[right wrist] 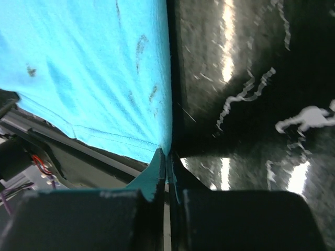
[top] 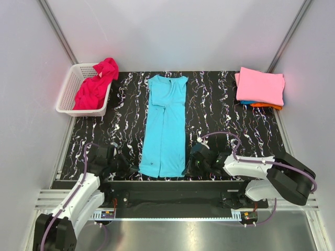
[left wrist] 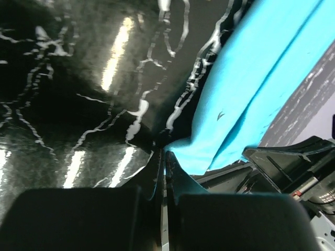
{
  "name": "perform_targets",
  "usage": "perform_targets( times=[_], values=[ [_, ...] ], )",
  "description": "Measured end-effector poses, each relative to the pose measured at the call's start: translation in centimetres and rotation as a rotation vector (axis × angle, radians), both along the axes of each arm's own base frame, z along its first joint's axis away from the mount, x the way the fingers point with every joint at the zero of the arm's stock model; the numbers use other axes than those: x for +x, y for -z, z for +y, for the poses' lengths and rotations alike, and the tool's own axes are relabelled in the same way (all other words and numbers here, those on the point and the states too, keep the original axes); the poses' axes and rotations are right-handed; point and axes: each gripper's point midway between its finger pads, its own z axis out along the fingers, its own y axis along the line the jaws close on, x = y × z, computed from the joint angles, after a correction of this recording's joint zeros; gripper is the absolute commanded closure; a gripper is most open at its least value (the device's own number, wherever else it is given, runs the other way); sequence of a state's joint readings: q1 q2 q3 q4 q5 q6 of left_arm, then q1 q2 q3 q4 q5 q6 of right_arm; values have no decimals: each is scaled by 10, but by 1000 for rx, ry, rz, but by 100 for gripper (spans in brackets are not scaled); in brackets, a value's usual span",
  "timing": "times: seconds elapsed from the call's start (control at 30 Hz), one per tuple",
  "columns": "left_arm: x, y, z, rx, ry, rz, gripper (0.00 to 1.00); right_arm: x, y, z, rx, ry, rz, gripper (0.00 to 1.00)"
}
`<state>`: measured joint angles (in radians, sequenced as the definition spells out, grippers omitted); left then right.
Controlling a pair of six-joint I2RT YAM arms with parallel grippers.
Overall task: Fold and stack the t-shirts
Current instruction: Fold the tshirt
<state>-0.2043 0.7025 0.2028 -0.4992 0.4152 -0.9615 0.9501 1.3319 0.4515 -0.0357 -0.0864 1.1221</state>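
Observation:
A turquoise t-shirt lies on the black marbled table as a long narrow strip, collar at the far end and hem toward me. My left gripper is shut on the hem's left corner. In the left wrist view the closed left gripper pinches the turquoise t-shirt at its corner. My right gripper is shut on the hem's right corner. The right wrist view shows the right gripper closed on the turquoise t-shirt at the stitched hem.
A white lattice basket at the back left holds a crumpled magenta-red t-shirt. At the back right sits a folded stack with a light pink t-shirt on top and orange and blue edges beneath. A metal rail runs along the near table edge.

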Motion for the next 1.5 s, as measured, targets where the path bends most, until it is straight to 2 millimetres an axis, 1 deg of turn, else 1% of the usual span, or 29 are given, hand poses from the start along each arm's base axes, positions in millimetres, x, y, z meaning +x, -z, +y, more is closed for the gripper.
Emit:
perform_targets(
  times=[0.13,0.27,0.43,0.57,0.67,0.8,0.93,1.0,1.13,1.23,1.43,1.5],
  values=[
    [-1,-5,-5,-11,28,-32,100,-8,0,-11,-41,-10,12,100],
    [-6,-10,-13,-23,70,-54,100,-13,1,-18,-67,-21,16,100],
    [-14,-18,-26,-45,120,-89,100,-18,0,-20,-86,-45,17,100],
    [-24,-23,-36,-54,158,-104,100,-23,0,-20,-110,-80,18,100],
    [-31,-21,-39,-41,168,-95,100,-25,-1,-20,-125,-102,16,100],
    [-34,-15,-36,0,156,-80,100,-25,-6,-22,-147,-115,8,100],
    [-31,-15,-31,54,136,-77,100,-18,-25,-22,-149,-117,-46,100],
    [-25,-20,-32,77,130,-88,100,-13,-37,-21,-138,-115,-83,100],
    [-13,-32,-35,113,118,-113,100,-5,-53,-20,-127,-109,-139,100],
    [-7,-38,-38,130,118,-128,100,-3,-56,-22,-133,-109,-154,100],
    [-3,-41,-42,164,129,-143,100,-1,-56,-27,-166,-117,-169,100],
    [0,-43,-43,172,125,-152,100,1,-60,-26,-170,-122,-182,100]
  ],
)
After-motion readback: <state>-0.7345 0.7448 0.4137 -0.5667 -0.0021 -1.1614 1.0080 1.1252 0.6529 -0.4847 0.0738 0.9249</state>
